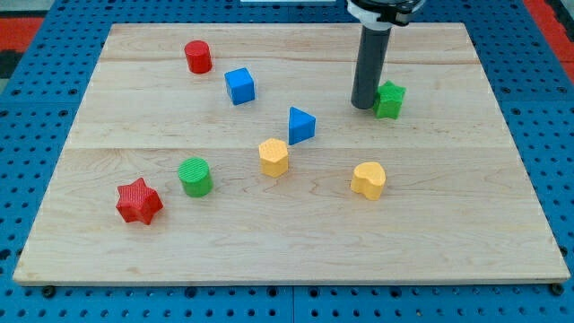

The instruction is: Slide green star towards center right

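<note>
Camera view: my tip [362, 106] stands on the table [466, 224], touching the green star [389, 99] just to its right. This tool is a bare rod, holding nothing. The blue triangle [301, 125] sits left and below it.

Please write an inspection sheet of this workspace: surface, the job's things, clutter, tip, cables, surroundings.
Surface: pale wooden board, flat, lying on a blue perforated base.
Job's things: green star in the view's upper right, just to the right of my tip, touching or nearly so.
Clutter: red cylinder, blue cube, blue triangular block, yellow hexagonal block, yellow heart-like block, green cylinder, red star; all apart from each other.
Tip: dark rod, upright, on the star's left side.
Cables: nothing seen.
Surroundings: red strip at the view's top right corner.
</note>
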